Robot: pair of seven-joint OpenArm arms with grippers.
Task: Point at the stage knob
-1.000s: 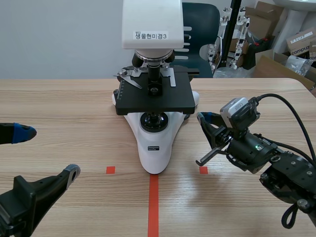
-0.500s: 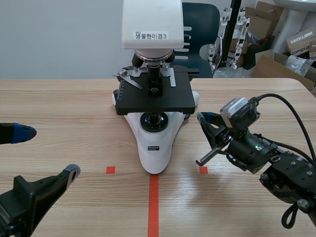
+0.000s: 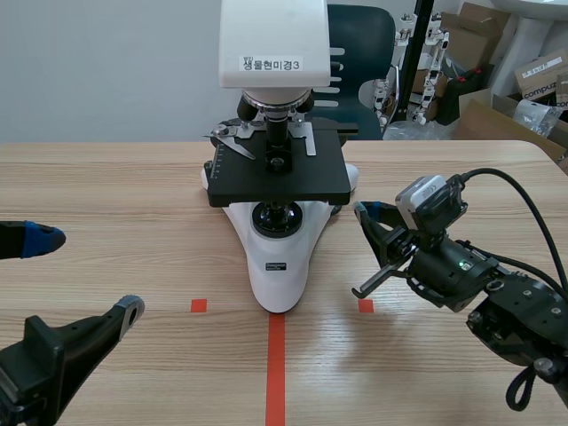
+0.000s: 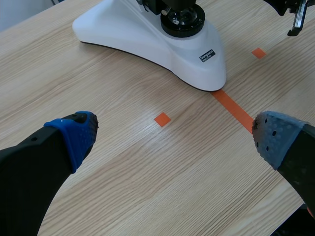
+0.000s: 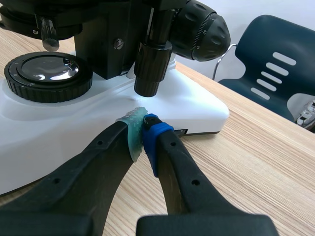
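Stage knob, a black ribbed cylinder in two stacked tiers, hangs below the microscope stage, over the glossy white base, just ahead of the right gripper. Nearest the robot, the left gripper hovers over the pale wood-grain table, its thick fingers spread wide, with dotted blue pads at the tips. The right gripper's fingers are pressed together on nothing, green pad against blue, tips aimed up at the knob. Beyond sit a round glass lens in a knurled ring and a large knurled focus knob. Farther off stand a dark slotted chair and cardboard boxes.
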